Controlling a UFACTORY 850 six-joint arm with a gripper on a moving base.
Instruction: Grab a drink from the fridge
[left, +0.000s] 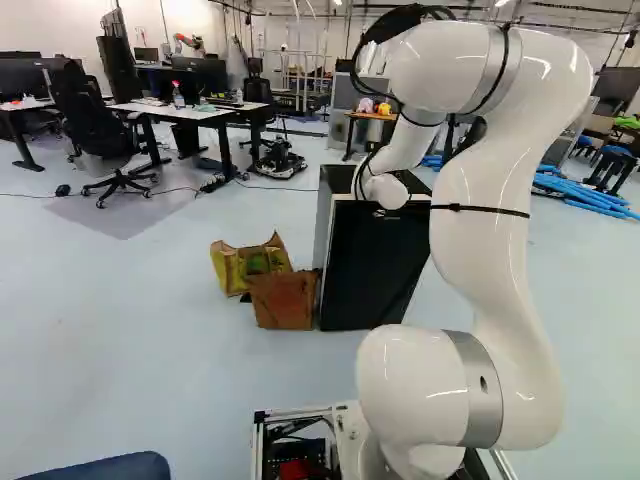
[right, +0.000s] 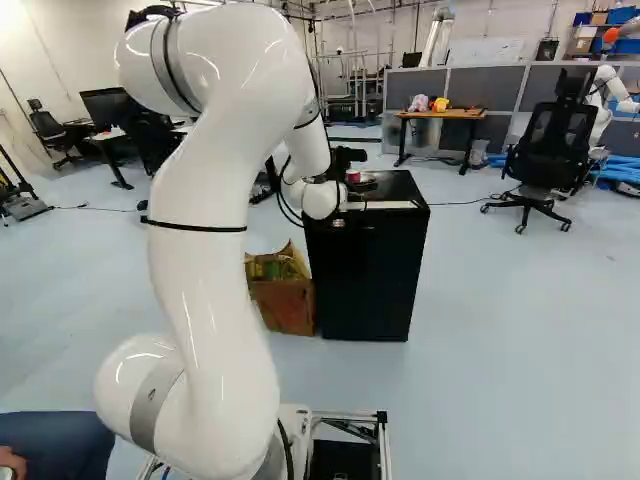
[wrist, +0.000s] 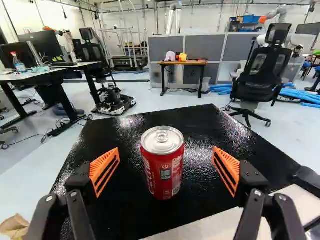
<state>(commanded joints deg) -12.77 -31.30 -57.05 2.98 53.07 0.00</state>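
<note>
I count one red can (wrist: 162, 175), one black fridge (right: 365, 275), at least two white arms (right: 215, 290) and one end effector (right: 356, 182) with two orange pads (wrist: 104, 162). Bags (left: 283, 302) come to two. There is one wooden tabletop (wrist: 167, 63), with one pink item (wrist: 170, 56) and one yellow item (wrist: 182, 57), plus one spray bottle (wrist: 19, 65). Office chairs (wrist: 262, 65) number at least two; the exact total I cannot tell.

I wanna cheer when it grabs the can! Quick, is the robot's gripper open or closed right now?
Gripper: open, holding nothing; the red can stands between its fingers, with a gap on each side.
</note>
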